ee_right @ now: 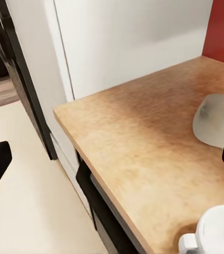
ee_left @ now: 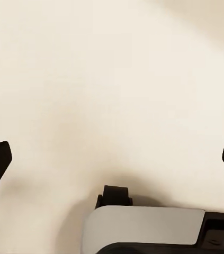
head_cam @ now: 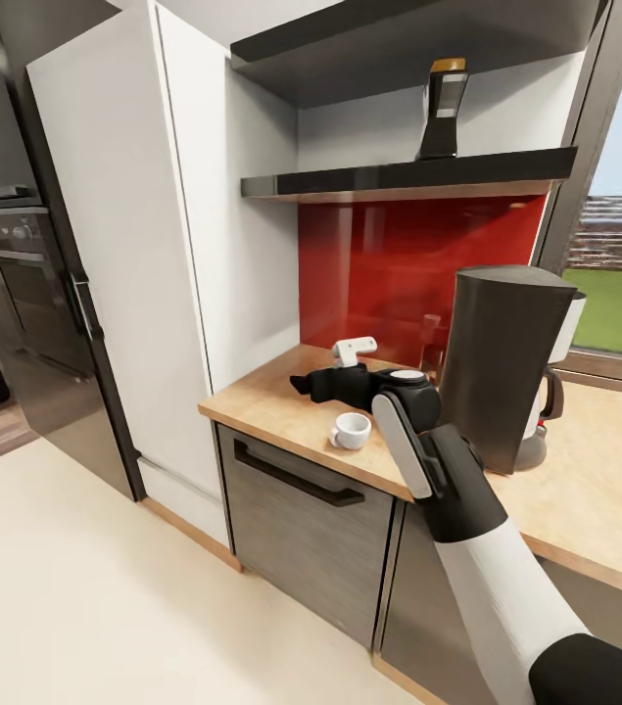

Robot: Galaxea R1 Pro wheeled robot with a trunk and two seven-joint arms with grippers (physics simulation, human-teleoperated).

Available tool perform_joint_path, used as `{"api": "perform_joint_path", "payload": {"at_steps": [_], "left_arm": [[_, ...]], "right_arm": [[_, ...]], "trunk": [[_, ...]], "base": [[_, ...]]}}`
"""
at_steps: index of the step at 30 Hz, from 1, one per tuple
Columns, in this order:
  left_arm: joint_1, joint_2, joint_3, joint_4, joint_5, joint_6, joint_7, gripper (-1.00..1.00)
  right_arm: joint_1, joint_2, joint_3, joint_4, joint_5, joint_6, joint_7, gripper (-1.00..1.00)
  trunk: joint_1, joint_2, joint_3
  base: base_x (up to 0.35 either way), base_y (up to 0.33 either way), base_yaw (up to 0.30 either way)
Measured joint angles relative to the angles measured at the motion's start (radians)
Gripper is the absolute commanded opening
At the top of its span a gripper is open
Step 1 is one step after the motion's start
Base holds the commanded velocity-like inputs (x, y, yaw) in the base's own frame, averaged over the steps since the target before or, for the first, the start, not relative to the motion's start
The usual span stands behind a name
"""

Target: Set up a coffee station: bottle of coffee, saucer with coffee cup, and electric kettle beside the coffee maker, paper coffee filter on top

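Here the right gripper [head_cam: 303, 384] hovers spread over the counter [head_cam: 281, 411], just beside the cup [head_cam: 351, 430]. The cup looks light, rigid, glazed and breakable; pinching its rim seems safest. Left gripper [ee_left: 112, 159] spread too.

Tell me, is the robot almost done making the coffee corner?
Not yet. Done: the coffee maker stands on the countertop. In hand: nothing; the right gripper hovers open over the counter near the coffee cup, which sits on bare wood, not on a saucer. Left: the coffee bottle is up on the shelf, plus filter, saucer and kettle.
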Motion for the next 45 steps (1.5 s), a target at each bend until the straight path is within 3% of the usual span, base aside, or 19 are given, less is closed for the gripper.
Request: {"api": "perform_joint_path", "payload": {"at_steps": [15, 16, 19, 21, 25, 45], "left_arm": [[0.0, 0.0, 0.0, -0.001, 0.0, 0.0, 0.0, 1.0], [0.0, 0.0, 0.001, -0.001, 0.0, 0.0, 0.0, 1.0], [0.0, 0.0, 0.001, 0.0, 0.0, 0.0, 0.0, 1.0], [0.0, 0.0, 0.002, -0.001, 0.0, 0.0, 0.0, 1.0], [0.0, 0.0, 0.001, -0.001, 0.0, 0.0, 0.0, 1.0], [0.0, 0.0, 0.002, -0.001, 0.0, 0.0, 0.0, 1.0]], "right_arm": [[0.0, -0.003, -0.004, 0.065, 0.001, -0.004, -0.005, 1.0], [-0.001, -0.007, -0.006, 0.128, 0.016, -0.033, -0.032, 1.0], [-0.002, -0.008, -0.006, 0.157, 0.044, -0.074, -0.118, 1.0], [-0.004, -0.009, -0.005, 0.172, 0.063, -0.096, -0.233, 1.0], [-0.005, -0.009, -0.004, 0.176, 0.067, -0.101, -0.266, 1.0], [-0.006, -0.009, -0.004, 0.179, 0.07, -0.104, -0.283, 1.0]], "trunk": [[0.0, 0.0, 0.0], [0.0, 0.0, 0.0], [0.0, 0.0, 0.0], [0.0, 0.0, 0.0], [0.0, 0.0, 0.0], [0.0, 0.0, 0.0]], "base": [[0.118, -0.065, 0.0], [0.099, -0.063, 0.0], [0.047, -0.03, 0.0], [0.012, -0.008, 0.0], [0.023, -0.004, 0.0], [0.086, 0.0, 0.0]]}}
